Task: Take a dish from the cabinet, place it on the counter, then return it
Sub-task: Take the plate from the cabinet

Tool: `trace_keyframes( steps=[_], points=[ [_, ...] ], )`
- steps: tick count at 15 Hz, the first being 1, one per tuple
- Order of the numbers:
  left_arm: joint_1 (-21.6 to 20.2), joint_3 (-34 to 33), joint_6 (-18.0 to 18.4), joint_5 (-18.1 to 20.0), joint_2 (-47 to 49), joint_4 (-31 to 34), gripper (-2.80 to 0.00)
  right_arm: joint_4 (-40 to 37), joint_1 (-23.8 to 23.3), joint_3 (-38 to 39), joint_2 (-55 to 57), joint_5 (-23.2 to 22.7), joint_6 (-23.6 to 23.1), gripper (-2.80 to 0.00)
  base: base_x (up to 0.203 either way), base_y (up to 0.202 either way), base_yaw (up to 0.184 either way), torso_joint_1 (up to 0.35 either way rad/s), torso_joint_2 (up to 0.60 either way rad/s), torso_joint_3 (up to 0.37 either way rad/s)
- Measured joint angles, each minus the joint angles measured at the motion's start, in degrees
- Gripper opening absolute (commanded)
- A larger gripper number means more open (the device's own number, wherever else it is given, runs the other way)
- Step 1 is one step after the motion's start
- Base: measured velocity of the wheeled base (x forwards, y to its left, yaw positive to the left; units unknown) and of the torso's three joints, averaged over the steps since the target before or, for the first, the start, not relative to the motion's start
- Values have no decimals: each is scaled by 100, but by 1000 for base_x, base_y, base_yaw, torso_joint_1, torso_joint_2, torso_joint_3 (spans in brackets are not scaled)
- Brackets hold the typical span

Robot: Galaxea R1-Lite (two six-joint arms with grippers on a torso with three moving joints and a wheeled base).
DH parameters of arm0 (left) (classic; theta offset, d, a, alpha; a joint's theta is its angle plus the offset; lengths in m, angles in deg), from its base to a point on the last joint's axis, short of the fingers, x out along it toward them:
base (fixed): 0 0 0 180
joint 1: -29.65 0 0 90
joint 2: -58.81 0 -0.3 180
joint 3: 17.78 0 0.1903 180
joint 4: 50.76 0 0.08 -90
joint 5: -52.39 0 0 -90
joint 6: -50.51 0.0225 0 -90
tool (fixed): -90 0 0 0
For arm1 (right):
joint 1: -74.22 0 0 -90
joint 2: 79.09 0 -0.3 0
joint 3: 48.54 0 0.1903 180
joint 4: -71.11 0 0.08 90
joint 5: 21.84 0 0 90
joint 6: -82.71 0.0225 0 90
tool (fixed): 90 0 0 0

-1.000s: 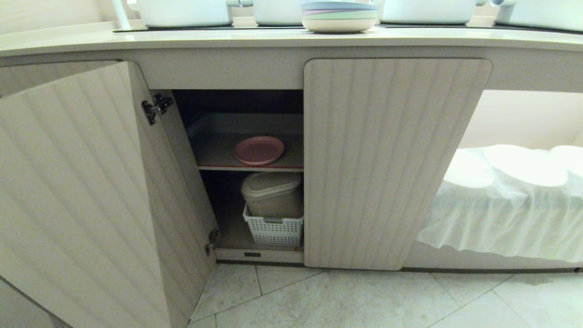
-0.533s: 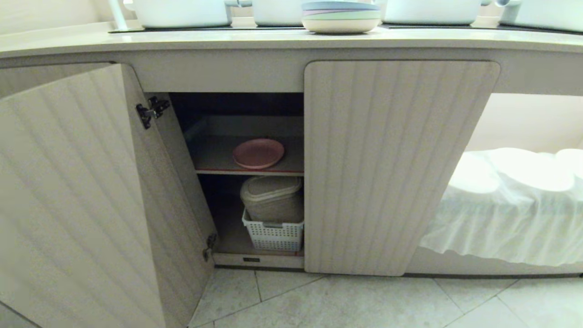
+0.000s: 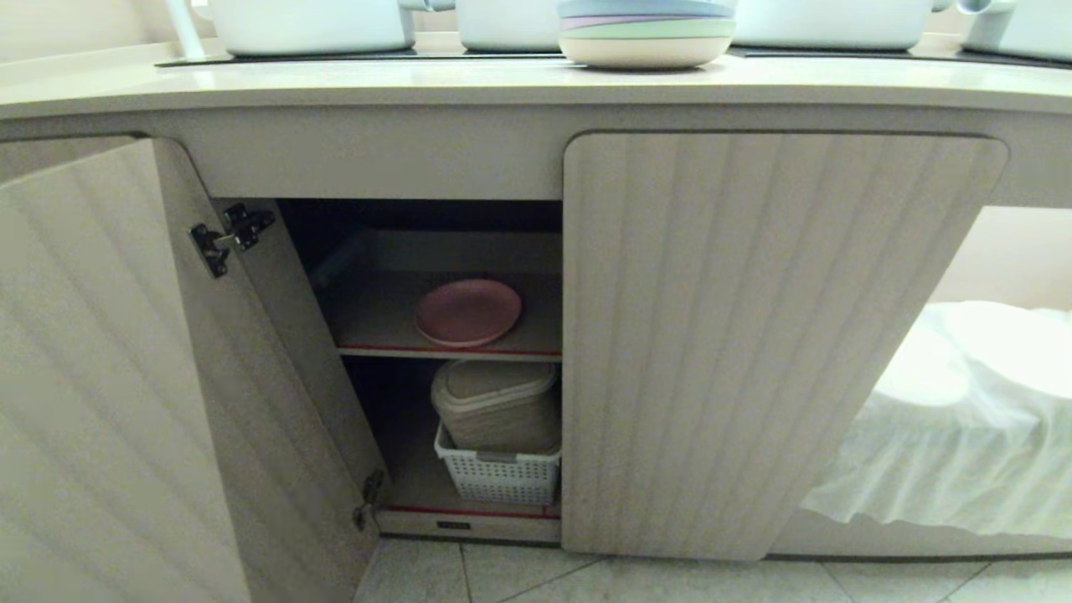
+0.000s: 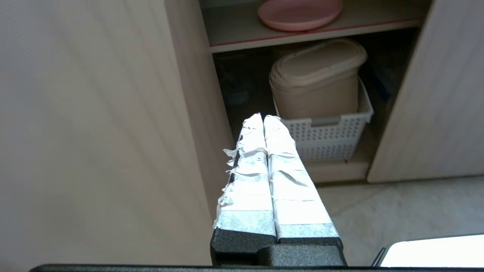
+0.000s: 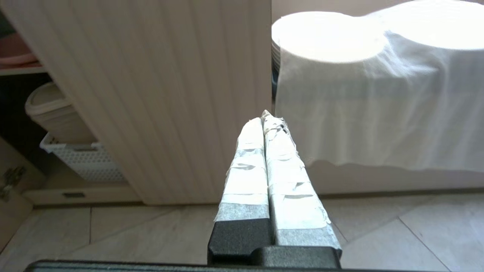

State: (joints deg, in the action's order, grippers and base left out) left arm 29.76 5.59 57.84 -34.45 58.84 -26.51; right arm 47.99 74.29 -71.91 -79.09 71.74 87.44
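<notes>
Both grippers are shut and empty, left gripper nearer: the dish lies on the cabinet shelf at its one o'clock; right gripper faces the closed door.

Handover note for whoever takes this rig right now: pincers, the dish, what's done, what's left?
Left pincer: shut, empty, outside the cabinet, pointing into its open left half.
Right pincer: shut, empty, facing the closed right door.
Dish: on the upper shelf, untouched.
Counter: carries pots and stacked plates.
Done: left door open.
Left: take the dish out, set it on the counter, return it.
</notes>
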Motion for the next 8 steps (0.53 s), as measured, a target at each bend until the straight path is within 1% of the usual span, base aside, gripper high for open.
trace_keyframes(
  steps=[8],
  points=[
    [-1,0,33,0,0,-1,-280,0,0,0,0,-1,0,-280,198,0,1,3,0,3]
  ],
)
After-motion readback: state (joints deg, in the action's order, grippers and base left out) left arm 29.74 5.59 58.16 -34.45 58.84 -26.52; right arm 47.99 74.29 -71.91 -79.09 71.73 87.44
